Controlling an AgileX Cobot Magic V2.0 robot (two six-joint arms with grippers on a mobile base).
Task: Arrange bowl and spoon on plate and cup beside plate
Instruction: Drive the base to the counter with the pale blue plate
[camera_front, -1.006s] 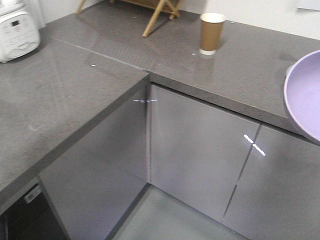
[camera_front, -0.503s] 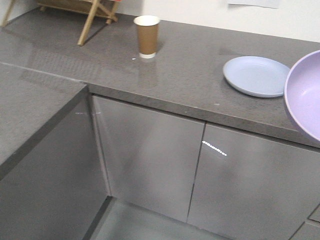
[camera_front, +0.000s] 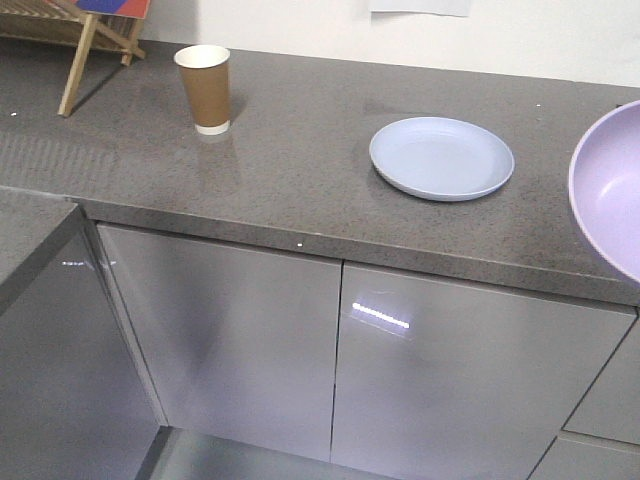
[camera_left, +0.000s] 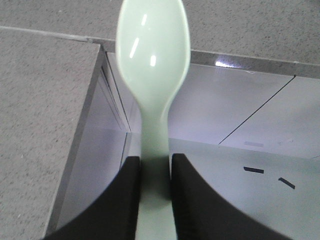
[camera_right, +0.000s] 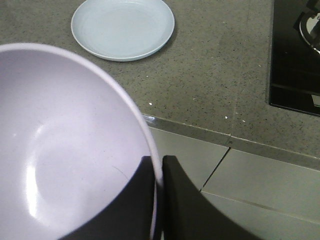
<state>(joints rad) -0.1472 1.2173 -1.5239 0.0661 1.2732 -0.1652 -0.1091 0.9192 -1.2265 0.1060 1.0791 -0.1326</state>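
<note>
- My left hand (camera_left: 155, 167) was clenched on the handle of the spoon (camera_left: 152, 60), its scoop pointing out over the cabinet doors (camera_left: 240, 115), short of the counter (camera_front: 300, 180).
- My right hand (camera_right: 159, 167) pinched the rim of the bowl (camera_right: 60, 150), held in the air at the counter's edge.
- Within the last second the front view had swung along the counter, and the plate (camera_front: 441, 158) had come in from the right toward the middle. I judged I was lining up to set the bowl on it.
- Nothing stood between bowl and plate. A black hob (camera_right: 295, 50) lay off to the right.
- The cup (camera_front: 205, 88) stood upright, well apart to the plate's left, with a wooden rack (camera_front: 95, 40) beyond it.
</note>
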